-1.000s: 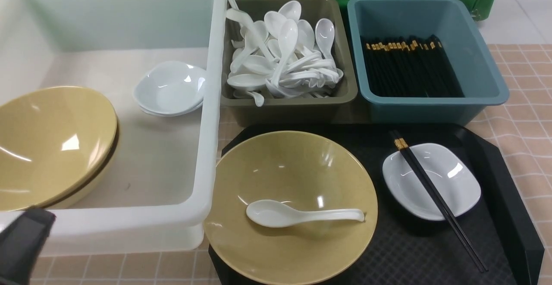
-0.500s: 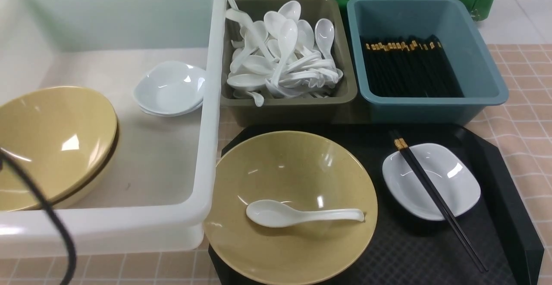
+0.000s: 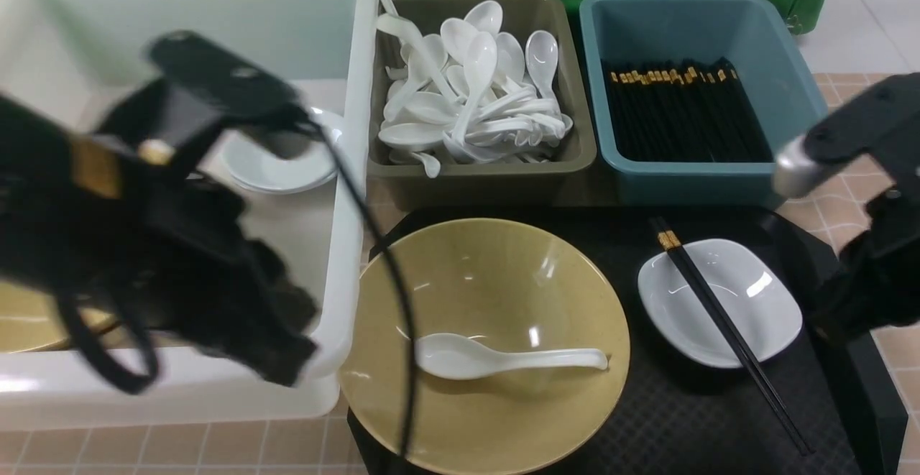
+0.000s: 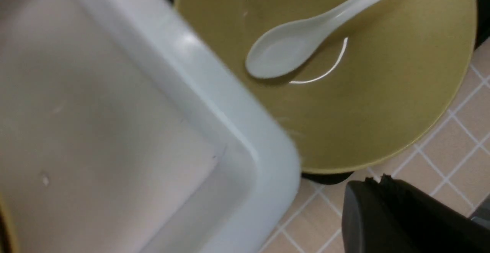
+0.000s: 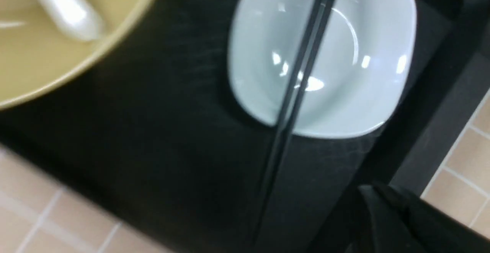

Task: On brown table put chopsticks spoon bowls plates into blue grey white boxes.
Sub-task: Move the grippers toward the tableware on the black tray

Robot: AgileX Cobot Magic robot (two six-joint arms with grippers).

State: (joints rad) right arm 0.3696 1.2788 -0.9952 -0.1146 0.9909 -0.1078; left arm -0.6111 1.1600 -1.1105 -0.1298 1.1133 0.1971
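Lying in bowl [image 3: 489, 274], spoon [image 3: 503, 358], chopsticks [image 3: 726, 331] across plate [image 3: 765, 302] (on tray [image 3: 683, 417])

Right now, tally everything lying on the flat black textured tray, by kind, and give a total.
Glossy mustard-yellow round bowl: 1
Glossy white soup spoon: 1
Small white rounded-square dish: 1
Pair of thin black gold-banded chopsticks: 1
Total: 4
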